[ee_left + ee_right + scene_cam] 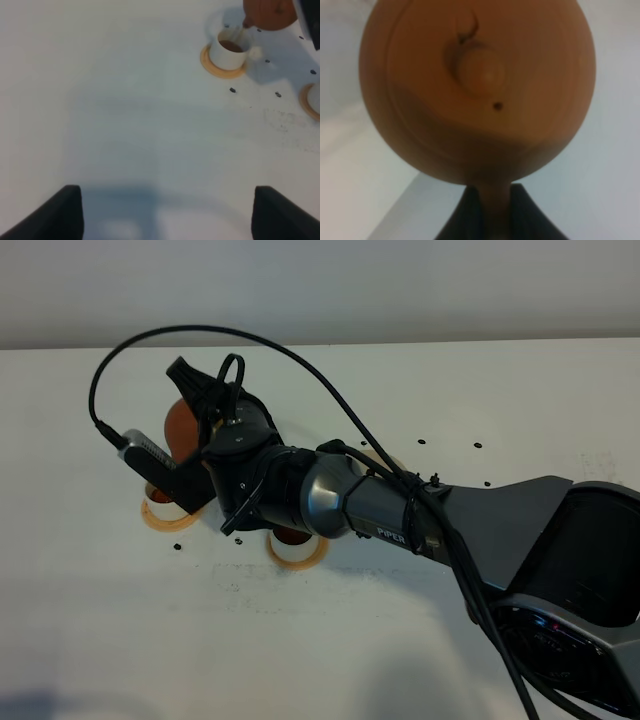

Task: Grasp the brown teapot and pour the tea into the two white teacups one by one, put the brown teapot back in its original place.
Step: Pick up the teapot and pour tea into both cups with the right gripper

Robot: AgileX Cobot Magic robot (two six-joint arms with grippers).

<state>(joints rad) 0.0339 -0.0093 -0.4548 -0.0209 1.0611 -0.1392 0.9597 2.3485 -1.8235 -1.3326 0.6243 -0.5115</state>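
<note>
The place looked like a robotics lab or test bench rather than a home. A plain white table (520,400) filled the view, backed by a bare pale wall (400,285), with no household furnishing around it. Small dark dots (421,440) were scattered over the tabletop. A grey robot arm (400,510) with exposed black cabling (300,355) reached in from the near right, and the tea things were laid out sparsely as a staged set.
</note>
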